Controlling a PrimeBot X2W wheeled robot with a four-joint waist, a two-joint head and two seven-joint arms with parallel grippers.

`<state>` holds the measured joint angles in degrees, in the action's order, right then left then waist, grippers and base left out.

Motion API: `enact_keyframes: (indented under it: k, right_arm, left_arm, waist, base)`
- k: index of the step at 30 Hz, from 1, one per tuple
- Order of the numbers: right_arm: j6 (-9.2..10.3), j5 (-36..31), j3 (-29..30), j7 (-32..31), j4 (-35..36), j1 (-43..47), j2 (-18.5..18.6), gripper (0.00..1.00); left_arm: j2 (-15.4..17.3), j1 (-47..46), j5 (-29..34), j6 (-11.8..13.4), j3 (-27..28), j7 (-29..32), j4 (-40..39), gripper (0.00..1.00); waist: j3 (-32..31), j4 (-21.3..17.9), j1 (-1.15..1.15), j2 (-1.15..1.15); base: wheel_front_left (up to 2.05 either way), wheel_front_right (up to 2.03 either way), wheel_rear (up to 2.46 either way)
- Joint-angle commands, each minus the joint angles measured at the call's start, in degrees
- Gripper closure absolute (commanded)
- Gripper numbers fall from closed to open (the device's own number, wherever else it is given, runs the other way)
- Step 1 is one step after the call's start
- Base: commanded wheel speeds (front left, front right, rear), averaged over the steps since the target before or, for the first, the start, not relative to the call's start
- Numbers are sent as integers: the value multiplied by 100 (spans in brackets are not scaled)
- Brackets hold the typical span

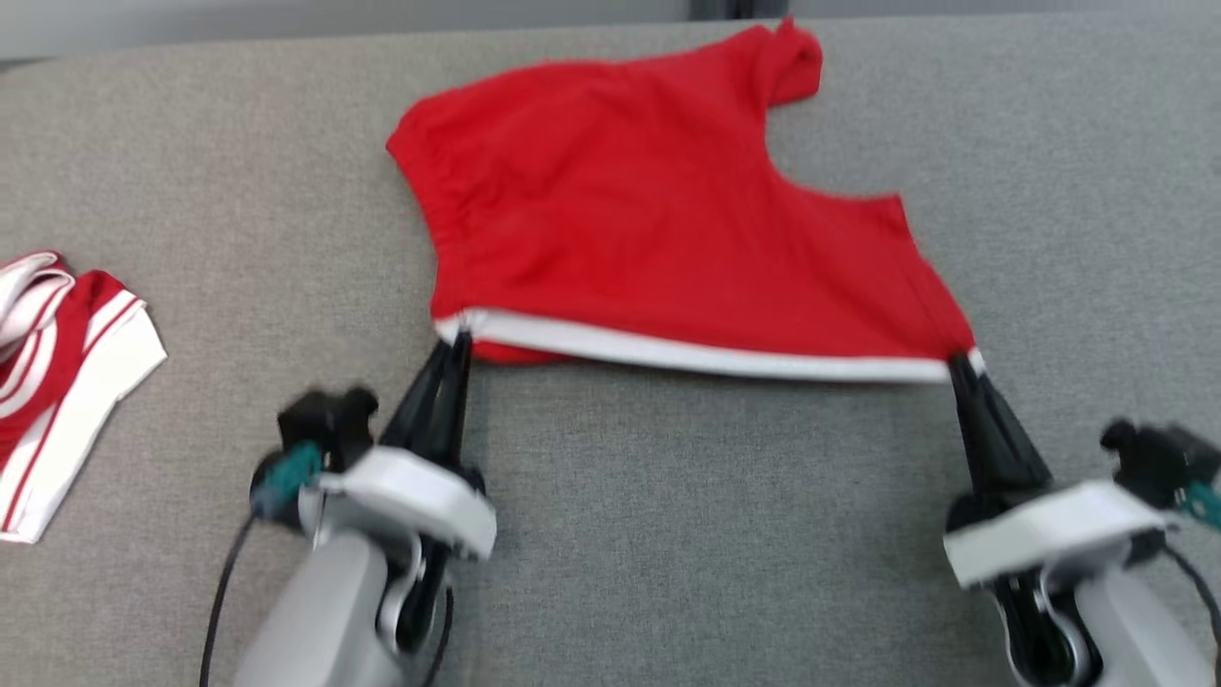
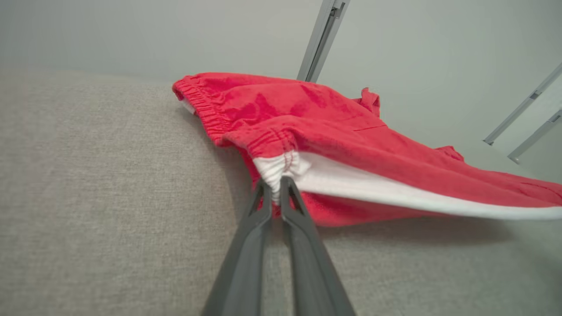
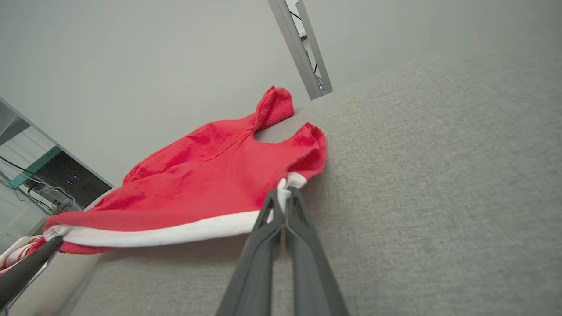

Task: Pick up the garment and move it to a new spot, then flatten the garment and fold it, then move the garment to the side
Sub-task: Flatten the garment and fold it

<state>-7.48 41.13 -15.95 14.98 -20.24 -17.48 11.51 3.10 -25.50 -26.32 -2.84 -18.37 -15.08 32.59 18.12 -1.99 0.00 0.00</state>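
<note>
We are holding the garment (image 1: 658,219), a pair of bright red shorts, by its near edge, where a white band (image 1: 706,355) is running from corner to corner. Our left fingers (image 1: 456,358) are pressing together on the left corner of that band, just by the gathered elastic waistband (image 2: 206,109). Our right fingers (image 1: 962,374) are closing in the same way on the right corner. The band is stretching nearly straight between the two grips and hanging a little above the grey fabric surface (image 1: 715,525), casting a shadow beneath it. The rest of the red cloth is lying lightly wrinkled farther back on the surface, with one leg end curling up at the far edge. Well apart to our left, a red-and-white striped cloth (image 1: 67,382) is lying crumpled.
</note>
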Motion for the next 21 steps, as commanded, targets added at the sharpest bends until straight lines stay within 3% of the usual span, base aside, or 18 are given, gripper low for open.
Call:
enact_keyframes:
  k: [1,8,21]
  right_arm:
    - [-2,-155,174,30,282,368,11,100]
    - [-3,-578,507,29,1225,1603,-216,100]
    - [-1,-1216,1133,-830,2573,3422,-439,100]
  left_arm:
    - [65,363,106,49,87,-9,-343,100]
    - [188,1626,298,204,68,4,-1509,100]
    - [746,3750,236,985,185,1015,-3996,100]
  waist:
    - [-166,-15,0,0]
    - [-477,-43,0,0]
    - [-1163,-156,0,0]
  base:
    - [0,0,0]
    - [0,0,0]
    - [0,0,0]
